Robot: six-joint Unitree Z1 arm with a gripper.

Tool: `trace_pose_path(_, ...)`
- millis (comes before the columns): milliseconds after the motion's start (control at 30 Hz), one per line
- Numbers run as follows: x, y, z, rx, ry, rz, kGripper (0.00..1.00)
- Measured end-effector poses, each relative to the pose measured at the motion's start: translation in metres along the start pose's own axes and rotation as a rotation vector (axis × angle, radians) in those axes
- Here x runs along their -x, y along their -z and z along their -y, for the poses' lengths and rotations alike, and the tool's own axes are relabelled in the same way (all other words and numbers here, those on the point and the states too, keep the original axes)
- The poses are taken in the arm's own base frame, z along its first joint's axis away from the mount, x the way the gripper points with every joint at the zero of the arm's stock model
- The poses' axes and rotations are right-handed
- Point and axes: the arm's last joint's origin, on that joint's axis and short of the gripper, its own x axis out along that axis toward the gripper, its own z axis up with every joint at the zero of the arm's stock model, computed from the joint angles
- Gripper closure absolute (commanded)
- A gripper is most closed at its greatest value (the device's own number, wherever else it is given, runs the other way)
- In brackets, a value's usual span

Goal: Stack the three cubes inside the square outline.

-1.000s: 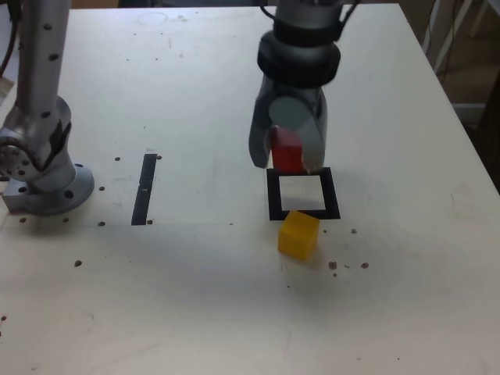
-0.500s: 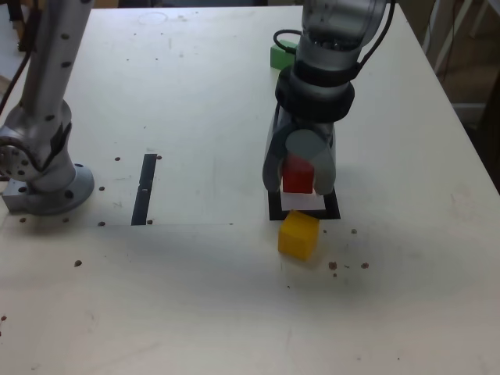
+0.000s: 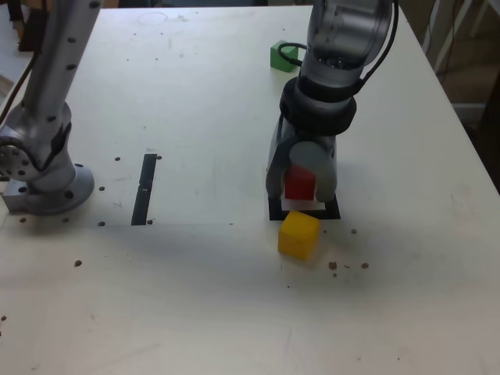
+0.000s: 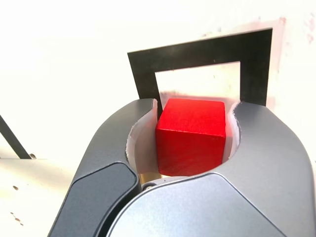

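Observation:
My gripper (image 3: 301,183) is shut on the red cube (image 3: 299,184), which it holds low over the square outline (image 3: 334,212). In the wrist view the red cube (image 4: 191,136) sits clamped between the two grey jaws of my gripper (image 4: 193,133), with the square outline (image 4: 195,53) and its white centre just beyond it. The yellow cube (image 3: 298,234) rests on the table right at the outline's near edge. Far behind the arm, the green cube (image 3: 282,56) lies near the table's back.
The arm's grey base (image 3: 43,176) stands at the exterior view's left. A narrow black strip (image 3: 144,188) lies between the base and the outline. Small dark specks (image 3: 348,266) dot the white table (image 3: 195,297) near the yellow cube.
My gripper has lowered the red cube over the outline. The arm's shift uncovered the green cube. The yellow cube has not moved.

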Motion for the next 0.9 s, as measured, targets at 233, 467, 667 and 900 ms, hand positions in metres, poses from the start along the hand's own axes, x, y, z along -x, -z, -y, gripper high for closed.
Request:
trace_pose_path(233,-0.0002,-0.0014,-0.0019,0.0,-0.008,0.012,0.57)
trace_pose_path(467,-0.0041,-0.0028,-0.003,-0.006,-0.014,-0.004,0.51)
trace_pose_path(667,-0.0094,-0.0049,-0.0024,-0.011,-0.008,-0.02,0.47)
trace_pose_path(900,-0.0095,-0.0035,-0.0027,-0.011,-0.014,-0.027,0.14)
